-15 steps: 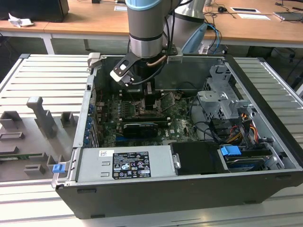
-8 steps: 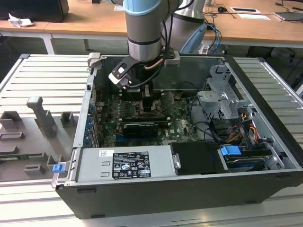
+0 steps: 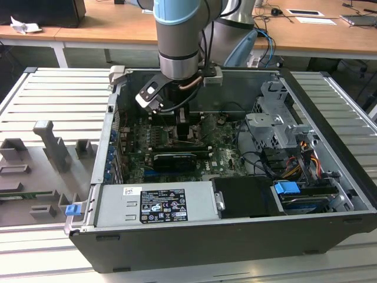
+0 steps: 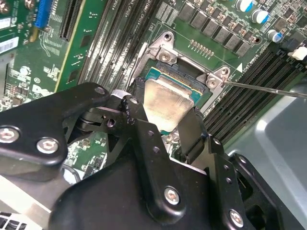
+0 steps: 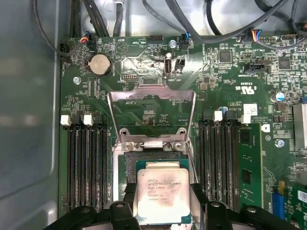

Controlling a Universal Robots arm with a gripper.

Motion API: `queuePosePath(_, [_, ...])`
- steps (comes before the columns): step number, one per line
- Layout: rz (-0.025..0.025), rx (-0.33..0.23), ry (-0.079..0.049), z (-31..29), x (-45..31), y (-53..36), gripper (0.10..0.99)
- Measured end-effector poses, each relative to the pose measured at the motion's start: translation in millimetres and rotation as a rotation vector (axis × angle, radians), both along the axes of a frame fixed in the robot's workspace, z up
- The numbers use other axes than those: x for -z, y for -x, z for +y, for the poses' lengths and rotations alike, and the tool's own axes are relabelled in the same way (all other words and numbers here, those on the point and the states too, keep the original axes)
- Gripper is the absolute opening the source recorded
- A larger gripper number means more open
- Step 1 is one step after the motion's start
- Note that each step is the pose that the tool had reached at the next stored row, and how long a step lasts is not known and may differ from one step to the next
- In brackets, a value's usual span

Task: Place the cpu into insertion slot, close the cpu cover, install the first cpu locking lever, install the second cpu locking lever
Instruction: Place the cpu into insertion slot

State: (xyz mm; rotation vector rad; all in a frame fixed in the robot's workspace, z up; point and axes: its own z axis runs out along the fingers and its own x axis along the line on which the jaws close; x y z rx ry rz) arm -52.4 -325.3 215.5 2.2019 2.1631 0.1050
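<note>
Presently, the cpu (image 5: 160,194) is gripped by the hand (image 5: 163,207) along two opposite edges. The black fingers (image 4: 136,103) are closed against its sides, and the pale metal top is left bare between them. It is held directly over the insertion slot (image 5: 128,160) on the green board (image 5: 249,158), inside the opened computer case (image 3: 206,247). Whether it is already seated or is just above the contacts cannot be told. The cpu cover (image 5: 151,91) is seen swung up and back on its hinge, so the socket is left uncovered.

The chip is judged to be light, stiff and thin, with smooth metal that could slip under a weak pinch. An edge grip, as taken now, is thought the right hold, since the underside and the socket's contacts are likely fragile and could be harmed by tilt or downward force. It is best kept level and square to the silvery rim.
</note>
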Motion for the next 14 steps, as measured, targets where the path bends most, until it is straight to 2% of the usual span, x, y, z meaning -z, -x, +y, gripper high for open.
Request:
queuePosePath(6, [0.0, 0.002, 0.0, 2.9, 4.9, -0.1, 0.525])
queuePosePath(14, [-0.0001, 0.002, 0.0, 2.9, 5.6, -0.7, 0.525])
